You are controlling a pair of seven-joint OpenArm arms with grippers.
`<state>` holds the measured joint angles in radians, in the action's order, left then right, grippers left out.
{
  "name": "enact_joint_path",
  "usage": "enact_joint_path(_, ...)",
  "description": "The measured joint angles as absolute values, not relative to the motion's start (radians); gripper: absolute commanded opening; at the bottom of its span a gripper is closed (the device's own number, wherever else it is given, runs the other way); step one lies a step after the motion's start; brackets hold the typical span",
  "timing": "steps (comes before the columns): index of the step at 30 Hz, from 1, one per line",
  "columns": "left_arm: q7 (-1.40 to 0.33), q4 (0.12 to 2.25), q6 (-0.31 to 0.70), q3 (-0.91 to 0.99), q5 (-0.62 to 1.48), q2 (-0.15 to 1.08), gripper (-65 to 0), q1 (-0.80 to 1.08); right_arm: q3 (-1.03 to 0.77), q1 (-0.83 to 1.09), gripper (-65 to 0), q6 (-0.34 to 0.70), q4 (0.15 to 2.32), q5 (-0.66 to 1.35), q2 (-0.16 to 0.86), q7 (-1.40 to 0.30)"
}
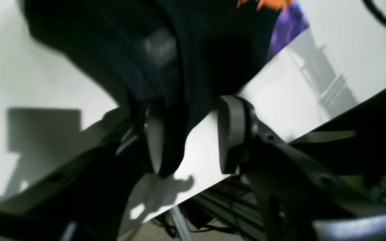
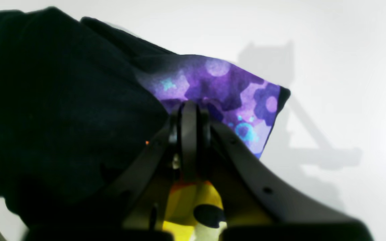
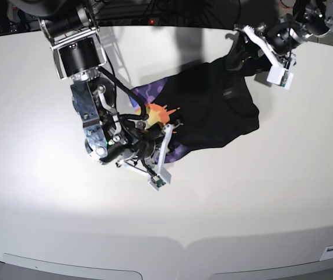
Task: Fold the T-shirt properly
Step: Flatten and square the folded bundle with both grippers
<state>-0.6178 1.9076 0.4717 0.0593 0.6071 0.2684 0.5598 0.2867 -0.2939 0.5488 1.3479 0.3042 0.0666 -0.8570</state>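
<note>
Folding looked only partly done. Your T-shirt (image 3: 204, 105) lay bunched under both hands. Your right hand (image 2: 189, 142) was closed, but you couldn't tell if it pinched cloth. Your left hand (image 1: 189, 135) was open; next, it needed to grab the edge near its fingers.

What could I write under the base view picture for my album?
Two robot arms reach over a black T-shirt with a sunny face, bunched on the white table.
</note>
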Motion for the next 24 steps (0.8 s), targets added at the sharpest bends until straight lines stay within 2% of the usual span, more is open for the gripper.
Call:
enact_joint_path(9, -0.530, 1.776, 0.473, 0.059, 0.547, 0.221, -40.6, 0.519, 0.144, -0.333, -65.0, 0.546, 1.377, 0.369, 0.070, -0.871)
enact_joint_path(20, -0.501, 1.527, 0.482, 0.060, 0.566, 0.219, -40.6, 0.319, 0.152, -0.294, -65.0, 0.546, 1.380, 0.339, 0.120, -0.898)
enact_joint_path(24, -0.508, 1.498, 0.469, 0.059, 0.463, 0.219, -40.6, 0.233, 0.152, -0.250, -65.0, 0.547, 1.380, 0.338, 0.147, -0.949)
